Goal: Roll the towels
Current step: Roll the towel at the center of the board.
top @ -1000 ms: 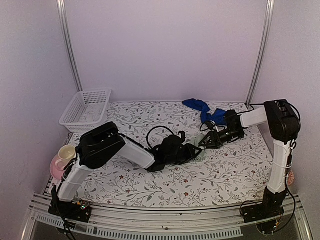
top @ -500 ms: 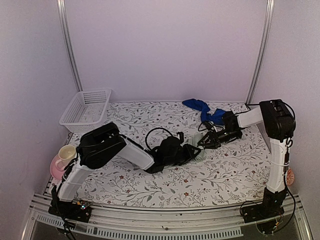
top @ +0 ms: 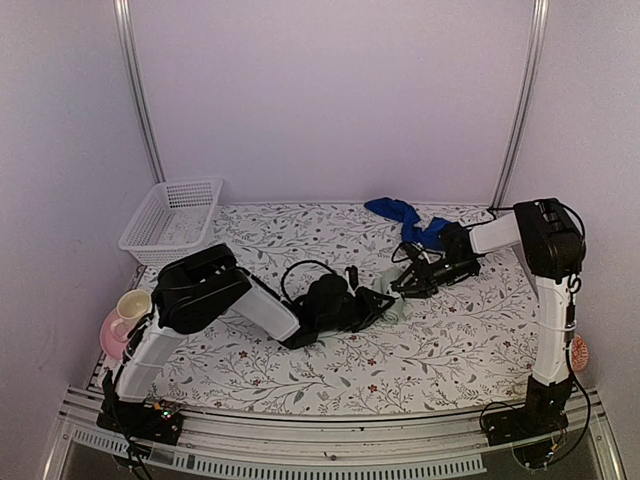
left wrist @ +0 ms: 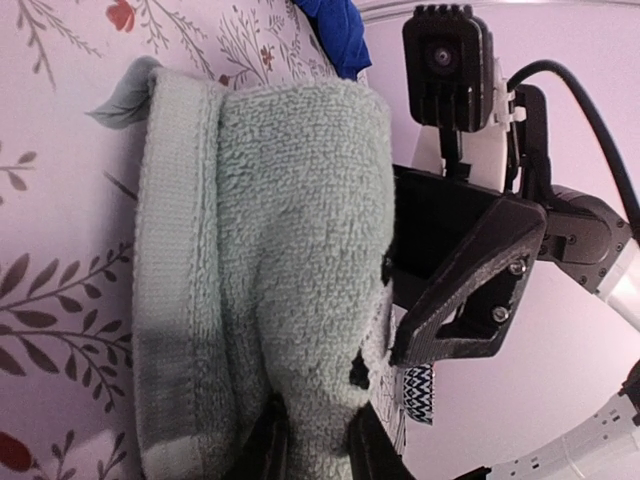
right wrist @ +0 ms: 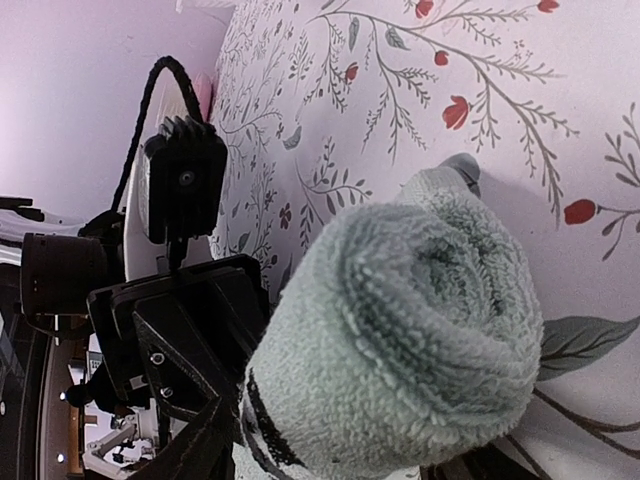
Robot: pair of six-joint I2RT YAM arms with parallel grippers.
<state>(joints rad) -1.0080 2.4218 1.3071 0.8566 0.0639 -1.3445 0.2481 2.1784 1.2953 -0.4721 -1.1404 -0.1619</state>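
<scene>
On the flank of the small, rolled sage-green terry towel [top: 396,304] the left gripper [top: 378,300] pinched narrowly, while the right gripper [top: 402,288] stood with jaws wide about its spiral end, along its long axis; pressing or not, I could not tell. Beyond the roll, nearer the right gripper, the long royal-blue cloth towel [top: 405,215] lay bunched; bare flowered tabletop [top: 300,370] lay open on the roll's near side.

Soft, even, slightly violet light fills the overhead view with faint shadows on the surface [top: 450,340], while both wrist views show the sage-green towel [left wrist: 270,250] sharp against a washed-out, pale background.
</scene>
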